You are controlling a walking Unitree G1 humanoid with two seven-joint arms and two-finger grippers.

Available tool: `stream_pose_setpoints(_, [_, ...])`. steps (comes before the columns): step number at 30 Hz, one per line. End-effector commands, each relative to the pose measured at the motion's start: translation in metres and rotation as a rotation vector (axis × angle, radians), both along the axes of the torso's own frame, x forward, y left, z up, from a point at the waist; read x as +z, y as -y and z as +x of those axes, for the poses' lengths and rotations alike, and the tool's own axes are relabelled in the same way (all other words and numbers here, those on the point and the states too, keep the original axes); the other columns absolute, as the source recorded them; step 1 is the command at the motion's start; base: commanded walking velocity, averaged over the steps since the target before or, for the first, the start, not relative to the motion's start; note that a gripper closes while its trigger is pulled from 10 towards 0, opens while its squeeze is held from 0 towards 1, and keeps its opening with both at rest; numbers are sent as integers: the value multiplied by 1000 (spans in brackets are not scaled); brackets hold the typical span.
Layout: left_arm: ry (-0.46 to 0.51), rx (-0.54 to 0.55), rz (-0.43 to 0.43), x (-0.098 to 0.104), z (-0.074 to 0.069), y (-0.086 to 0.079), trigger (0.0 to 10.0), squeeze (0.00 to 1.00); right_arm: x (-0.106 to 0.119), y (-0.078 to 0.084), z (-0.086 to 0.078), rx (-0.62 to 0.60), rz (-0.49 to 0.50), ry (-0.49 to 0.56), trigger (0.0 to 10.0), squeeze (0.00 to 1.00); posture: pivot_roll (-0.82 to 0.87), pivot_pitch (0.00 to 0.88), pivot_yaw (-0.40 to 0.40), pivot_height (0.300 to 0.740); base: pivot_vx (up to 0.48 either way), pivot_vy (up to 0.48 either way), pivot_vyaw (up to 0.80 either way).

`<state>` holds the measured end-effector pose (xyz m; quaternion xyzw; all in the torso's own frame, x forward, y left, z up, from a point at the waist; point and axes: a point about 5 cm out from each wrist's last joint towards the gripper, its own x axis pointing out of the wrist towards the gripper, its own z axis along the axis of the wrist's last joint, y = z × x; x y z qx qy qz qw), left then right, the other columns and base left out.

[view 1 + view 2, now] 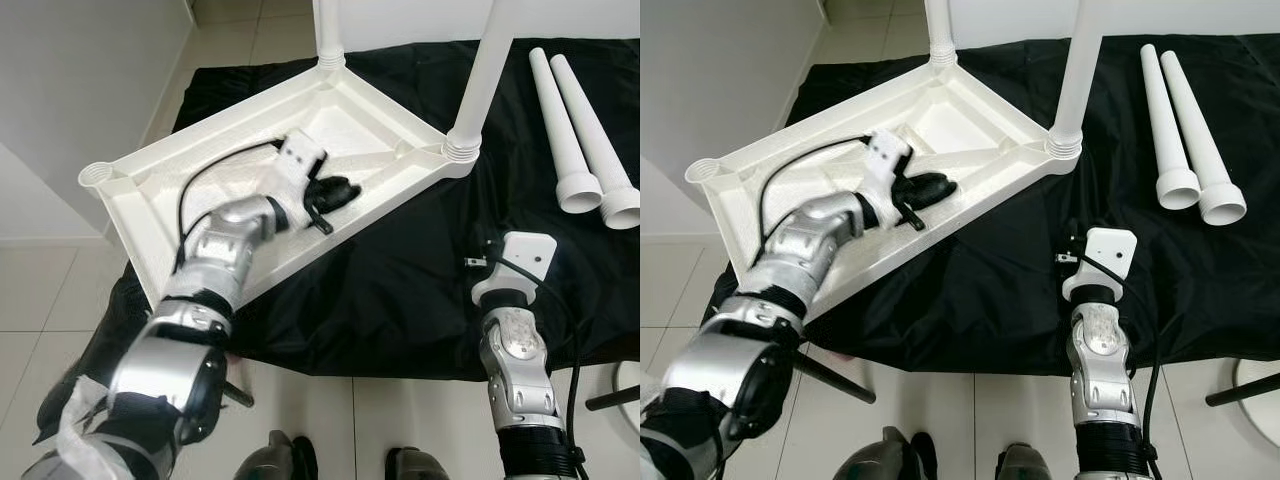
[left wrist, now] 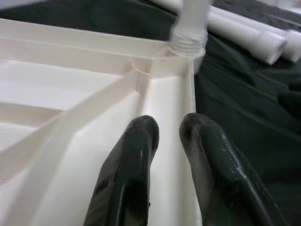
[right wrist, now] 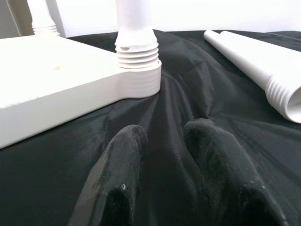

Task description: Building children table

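white upturned tabletop (image 1: 350, 130), two legs (image 1: 480, 80) screwed in, ribbed underside

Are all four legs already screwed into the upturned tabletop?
No: two legs stand in the tabletop corners, while two loose legs lie on the black cloth and the near-left corner socket is empty.

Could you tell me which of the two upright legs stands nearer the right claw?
The white plastic leg screwed into the tabletop's near right corner; the other rises at the far corner.
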<state>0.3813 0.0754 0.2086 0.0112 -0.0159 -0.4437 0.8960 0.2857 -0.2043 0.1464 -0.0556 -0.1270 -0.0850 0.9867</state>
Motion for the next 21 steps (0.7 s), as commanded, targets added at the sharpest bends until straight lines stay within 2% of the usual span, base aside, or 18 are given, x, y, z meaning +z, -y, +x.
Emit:
stream_pose_setpoints(1, [10, 55, 51, 2, 5, -21, 10000, 0, -4, -3, 1, 16, 13, -5, 10000, 0, -50, 82, 145, 740, 0, 0, 0])
stream_pose_setpoints(2, [11, 99, 82, 0, 8, -30, 10000, 0, -3, -3, 2, 16, 13, -2, 10000, 0, -50, 82, 145, 740, 0, 0, 0])
stream_pose_setpoints(4, [11, 99, 82, 0, 8, -30, 10000, 0, -3, -3, 2, 16, 13, -2, 10000, 0, -50, 82, 145, 740, 0, 0, 0])
stream_pose_setpoints(6, [9, 191, 161, -7, 10, -50, 10000, 0, -1, -2, 4, 9, 14, 8, 10000, 0, -52, 71, 154, 740, 0, 0, 0])
stream_pose_setpoints(8, [9, 191, 161, -7, 10, -50, 10000, 0, -1, -2, 4, 9, 14, 8, 10000, 0, -52, 71, 154, 740, 0, 0, 0])
stream_pose_setpoints(10, [5, 278, 261, -17, 10, -69, 10000, 0, 0, -2, 4, 5, 14, 16, 10000, 0, -53, 64, 159, 740, 0, 0, 0])
stream_pose_setpoints(11, [5, 278, 261, -17, 10, -69, 10000, 0, 0, -2, 4, 5, 14, 16, 10000, 0, -53, 64, 159, 740, 0, 0, 0])
stream_pose_setpoints(12, [1, 286, 309, -22, 6, -79, 10000, 0, 1, -1, 5, 3, 14, 21, 10000, 0, -53, 59, 162, 740, 0, 0, 0])
stream_pose_setpoints(14, [-3, 285, 335, -24, 3, -84, 10000, 0, 1, -1, 5, 1, 14, 24, 10000, 0, -53, 59, 162, 740, 0, 0, 0])
stream_pose_setpoints(17, [23, 269, 517, -40, -6, -98, 10000, 0, 1, 1, 5, -6, 16, 29, 10000, 0, -44, 59, 158, 740, 0, 0, 0])
stream_pose_setpoints(19, [29, 251, 579, -46, -9, -101, 10000, 0, 1, 0, 6, -3, 16, 32, 10000, 0, -40, 61, 155, 740, 0, 0, 0])
stream_pose_setpoints(21, [33, 240, 603, -48, -10, -102, 10000, 0, 2, 0, 7, 0, 16, 33, 10000, 0, -40, 61, 155, 740, 0, 0, 0])
